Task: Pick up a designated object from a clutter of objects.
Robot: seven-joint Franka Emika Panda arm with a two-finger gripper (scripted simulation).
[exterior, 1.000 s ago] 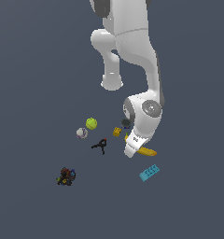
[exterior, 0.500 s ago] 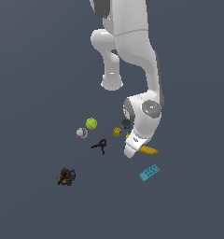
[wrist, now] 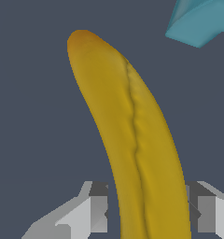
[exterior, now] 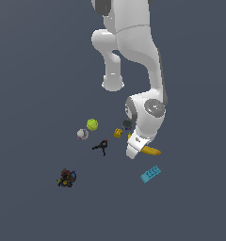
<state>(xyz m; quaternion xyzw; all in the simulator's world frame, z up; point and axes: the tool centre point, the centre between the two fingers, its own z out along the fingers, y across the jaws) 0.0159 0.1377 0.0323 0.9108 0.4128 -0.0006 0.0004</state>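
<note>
While the arm's white wrist hides most of it in the exterior view, the banana (exterior: 151, 150) pokes out from under the gripper (exterior: 133, 151), and the wrist view settles it: the banana (wrist: 132, 140) runs right between the two fingers (wrist: 97, 210), one on each side of it. They're closed on the fruit from both sides, so clamped on it as far as I can see. Its darker orange tip points away from the jaws, toward the light-blue studded brick (wrist: 200, 21), which sits just past that tip and off to one side. On the far side of the jaws from the brick (exterior: 151, 173) sit the yellow cube (exterior: 117, 132) and dark round disc (exterior: 127, 124), near the wrist. Yellow-green ball (exterior: 92, 124), whitish ball (exterior: 82, 134) and black clamp (exterior: 101, 147) lie further out, and the dark multicoloured lump (exterior: 66, 178) is well apart.
</note>
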